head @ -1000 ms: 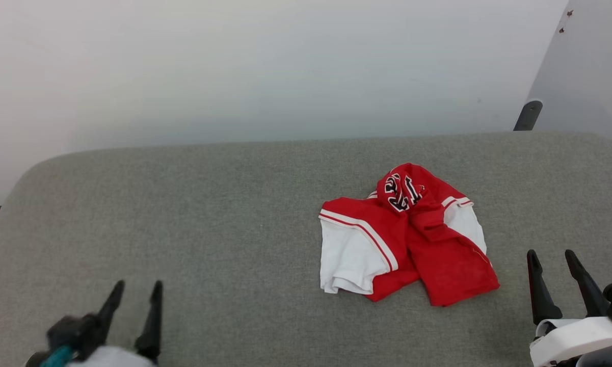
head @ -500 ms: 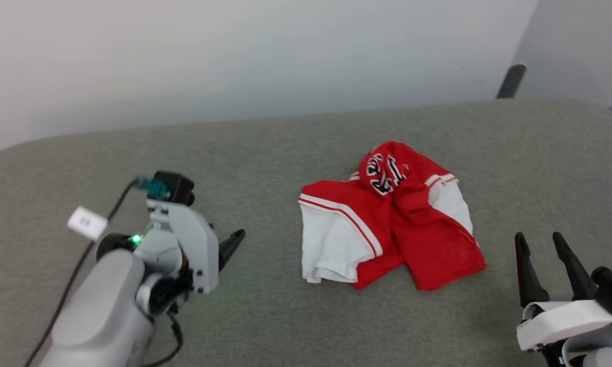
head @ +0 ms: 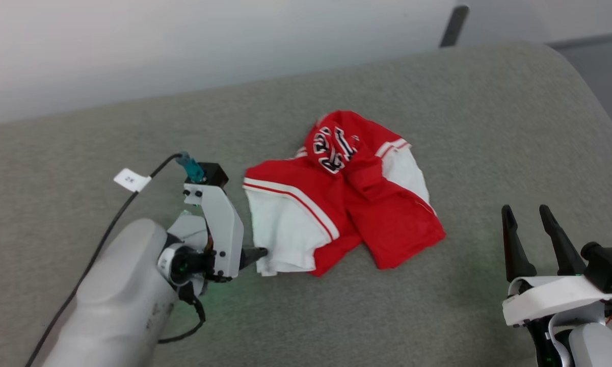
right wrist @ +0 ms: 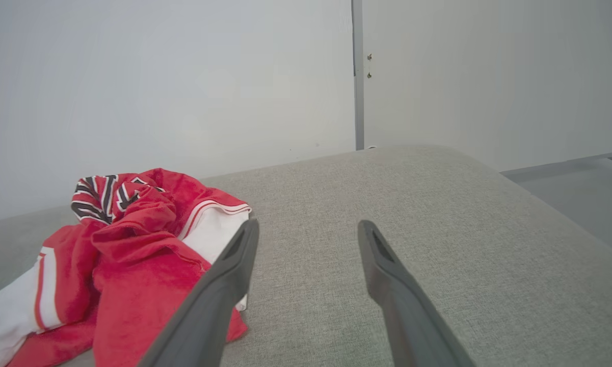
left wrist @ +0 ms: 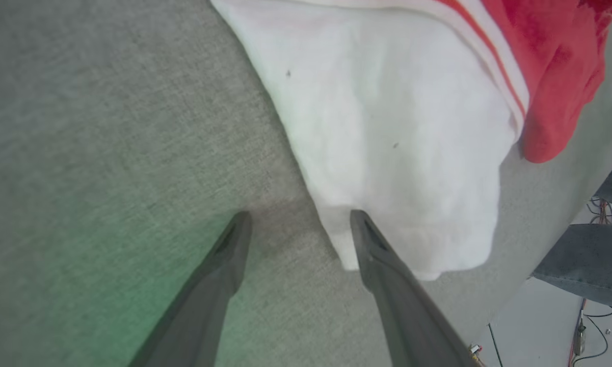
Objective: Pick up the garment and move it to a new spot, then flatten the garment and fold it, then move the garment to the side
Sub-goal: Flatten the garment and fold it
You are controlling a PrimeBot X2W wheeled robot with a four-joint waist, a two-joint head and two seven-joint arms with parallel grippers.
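A: Near edge of the grey padded bench [head: 438, 316] first. Left gripper [left wrist: 299, 216]: wide open, empty, one tip at the hem corner of the white sleeve [left wrist: 387, 127]; touching or just above, hard to tell. Right gripper [head: 525, 210]: open too, empty, toward the near right corner, well apart from the cloth.
B: And the garment [head: 346, 199]?
A: Crumpled around mid-bench, between both grippers. Beyond the sleeve, red body bunched; lettering [head: 331, 150] folded on top, toward the far edge.
B: Handling?
A: Probably light, soft, limp; no stiffness to count on. Likely to drape and unfold once lifted. Best pinched at the sleeve hem or striped trim [head: 295, 196]; harder to catch on the flat red panel.
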